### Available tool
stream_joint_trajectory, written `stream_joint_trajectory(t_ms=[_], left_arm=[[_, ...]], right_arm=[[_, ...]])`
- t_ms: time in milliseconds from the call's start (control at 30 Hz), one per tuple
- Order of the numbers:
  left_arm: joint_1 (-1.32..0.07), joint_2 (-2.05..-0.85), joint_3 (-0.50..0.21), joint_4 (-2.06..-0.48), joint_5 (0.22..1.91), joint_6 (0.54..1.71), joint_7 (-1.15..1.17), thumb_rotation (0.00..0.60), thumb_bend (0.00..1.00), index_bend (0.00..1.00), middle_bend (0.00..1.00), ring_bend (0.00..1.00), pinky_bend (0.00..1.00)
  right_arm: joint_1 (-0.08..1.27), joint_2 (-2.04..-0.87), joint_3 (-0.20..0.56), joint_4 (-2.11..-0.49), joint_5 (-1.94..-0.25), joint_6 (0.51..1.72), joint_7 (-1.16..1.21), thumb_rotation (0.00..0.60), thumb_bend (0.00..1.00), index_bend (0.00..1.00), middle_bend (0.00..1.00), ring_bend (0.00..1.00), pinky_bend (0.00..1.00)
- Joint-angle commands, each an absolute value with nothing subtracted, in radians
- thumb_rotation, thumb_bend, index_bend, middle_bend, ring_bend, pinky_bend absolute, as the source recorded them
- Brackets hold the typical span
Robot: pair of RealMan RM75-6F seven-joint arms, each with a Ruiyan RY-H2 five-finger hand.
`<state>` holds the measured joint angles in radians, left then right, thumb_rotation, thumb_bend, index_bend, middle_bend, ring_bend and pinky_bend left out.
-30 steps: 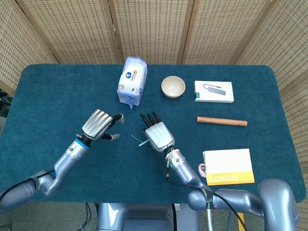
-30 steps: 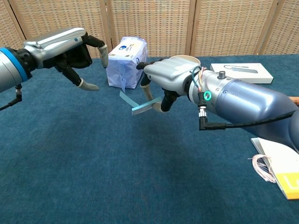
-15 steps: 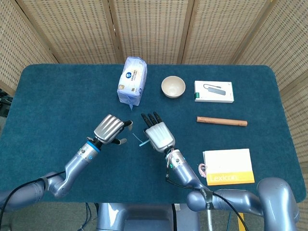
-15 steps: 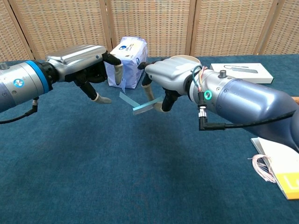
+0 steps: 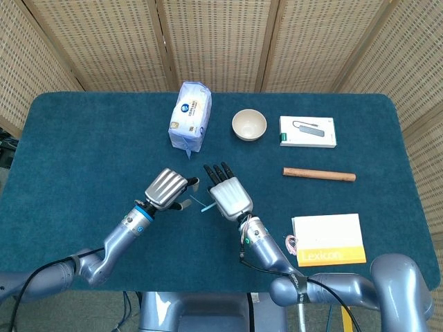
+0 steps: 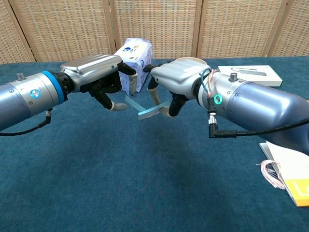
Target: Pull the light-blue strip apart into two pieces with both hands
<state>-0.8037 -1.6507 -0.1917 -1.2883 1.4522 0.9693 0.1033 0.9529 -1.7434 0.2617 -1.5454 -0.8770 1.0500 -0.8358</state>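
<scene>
Both hands sit close together in the middle of the frame, a bit below centre in the head view. The right hand (image 6: 176, 79) reaches in from the right side of the chest view, knuckles up, fingers curled down and clamped on the light-blue strip (image 6: 150, 110). The strip sticks out leftward from under that hand, held up off the blue table (image 5: 83, 138), with a thinner bit angling up and left toward the other hand.

The left hand (image 6: 99, 72) comes in from the left edge of the chest view on a long silver forearm with a blue band, palm down and fingers bent. Its fingertips (image 6: 116, 106) hang just beside the strip's free end, but I honestly can't tell if they're touching it or gripping anything.

Further up the head view: a tissue pack (image 5: 190, 115), a small bowl (image 5: 249, 124), a white box (image 5: 308, 131), a wooden stick (image 5: 319, 174) and a yellow-and-white booklet (image 5: 329, 238) at lower right.
</scene>
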Motion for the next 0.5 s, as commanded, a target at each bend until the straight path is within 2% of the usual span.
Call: stream_joint_trajectory(t_ms=[33,333,500], left_arm=[[-0.807,-1.653,-0.191,-1.291,1.449,0.969,0.102,0.600,0.31,0.50,0.99,0.98,0.98],[-0.818,-1.654,-0.186,-1.300,1.429,0.957,0.109,0.600,0.37,0.54,0.99,0.98,0.98],[-0.821,-1.663,-0.187,-1.298,1.418,0.959,0.109,0.600,0.46,0.59,0.99,0.98,0.98]], right_arm=[[0.955,-1.741,0.259,-1.547,-0.875,1.053,-0.834,0.600,0.58,0.63,0.00,0.00,0.00],[0.960,-1.732,0.254,-1.550,-0.870,1.059,-0.825,0.600,0.60,0.63,0.00,0.00,0.00],[0.963,-1.727,0.249,-1.556,-0.871,1.062,-0.823,0.600,0.61,0.63,0.00,0.00,0.00]])
